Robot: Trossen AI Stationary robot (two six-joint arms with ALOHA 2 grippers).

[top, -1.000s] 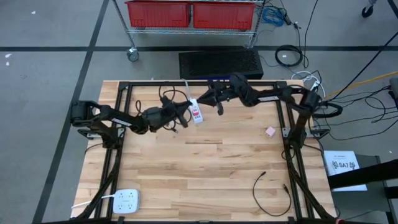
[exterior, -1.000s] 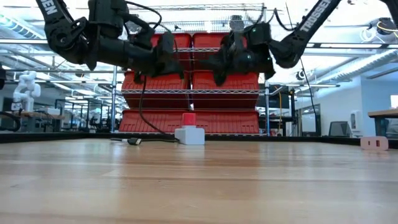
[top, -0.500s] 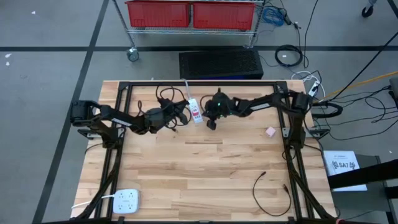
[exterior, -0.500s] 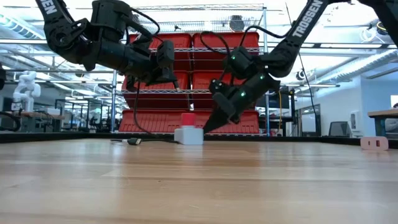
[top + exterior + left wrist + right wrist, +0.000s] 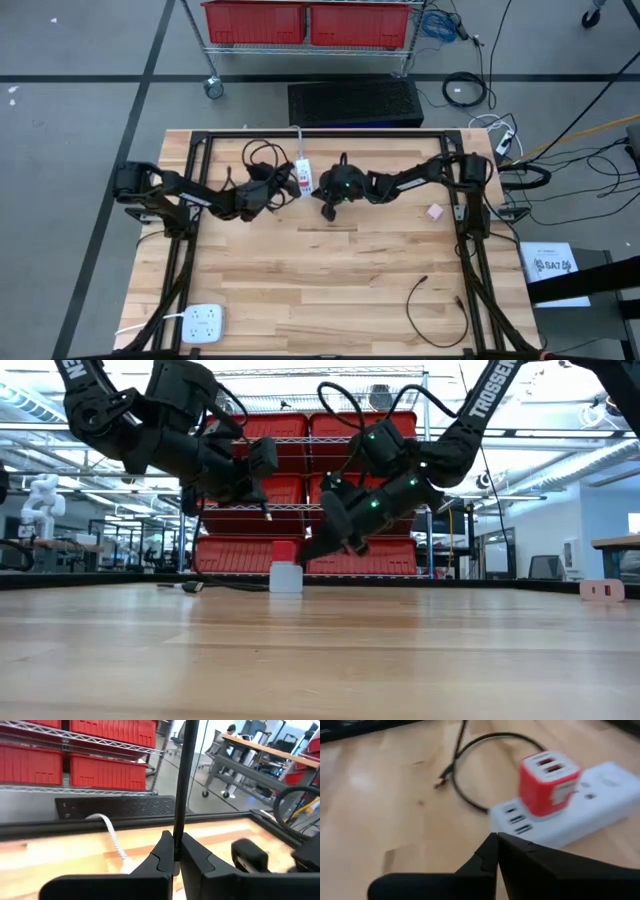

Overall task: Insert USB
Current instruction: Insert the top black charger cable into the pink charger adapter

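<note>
Power strip (image 5: 303, 177) now lies slightly farther from the table's far edge centre than half a second ago, nudged leftward; red charger block (image 5: 547, 782) plugged on top, free USB ports on the strip's end face toward the right wrist camera. Right pincer (image 5: 329, 209) has dropped from above the strip to just beside its near end, fingers clenched together on nothing, apparently pressing to brace the strip. Left pincer (image 5: 283, 189) is just on the strip's other side, clamped on a thin black cable (image 5: 181, 780) that runs up between its fingers; USB plug end hidden below. Judgement: strip being steadied, insertion not yet made; plug must still be aligned with a port
</note>
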